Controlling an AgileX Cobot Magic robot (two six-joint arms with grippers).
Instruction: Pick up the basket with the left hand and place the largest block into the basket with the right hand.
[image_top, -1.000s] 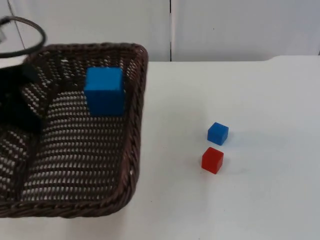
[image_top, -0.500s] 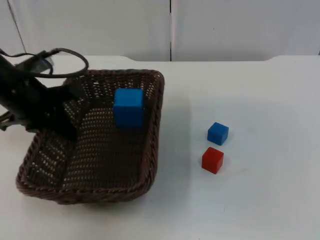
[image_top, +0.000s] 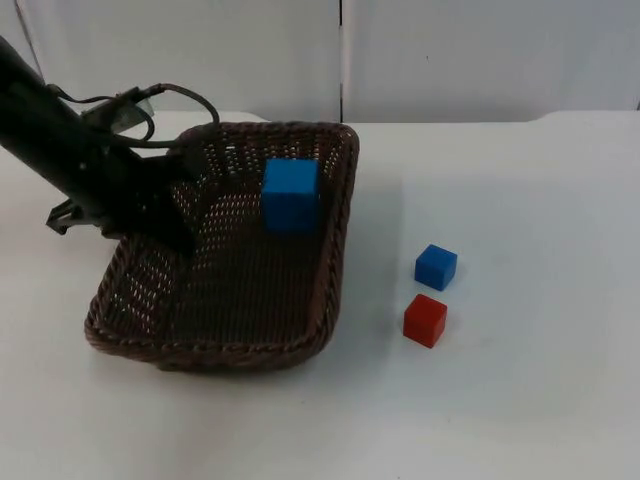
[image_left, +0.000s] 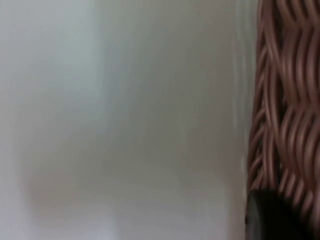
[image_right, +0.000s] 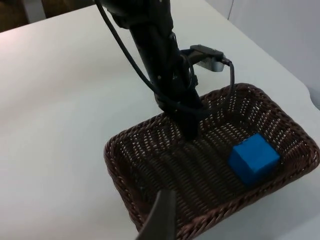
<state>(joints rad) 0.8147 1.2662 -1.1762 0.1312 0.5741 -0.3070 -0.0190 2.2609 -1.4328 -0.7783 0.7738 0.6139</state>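
The dark brown wicker basket (image_top: 320, 290) sits left of the table's middle, and its weave (image_left: 285, 100) shows close up in the left wrist view. My left gripper (image_top: 175, 228) is shut on its left rim, with the arm reaching in from the upper left. The largest block, a big blue cube (image_top: 290, 195), lies inside the basket at its far right corner. From the right wrist view I look down on the basket (image_right: 150, 210), the blue cube (image_right: 253, 159) and the left gripper (image_right: 187, 127). My right gripper (image_right: 160, 220) waits high above the basket's near side.
A small blue block (image_top: 436, 266) and a small red block (image_top: 425, 320) lie close together on the white table (image_top: 520, 400), right of the basket. The grey partition wall (image_top: 450, 55) stands behind.
The left arm has carried the basket rightward and down away from the camera, so it looks smaller. The big blue cube stayed inside. Both small blocks have not moved.
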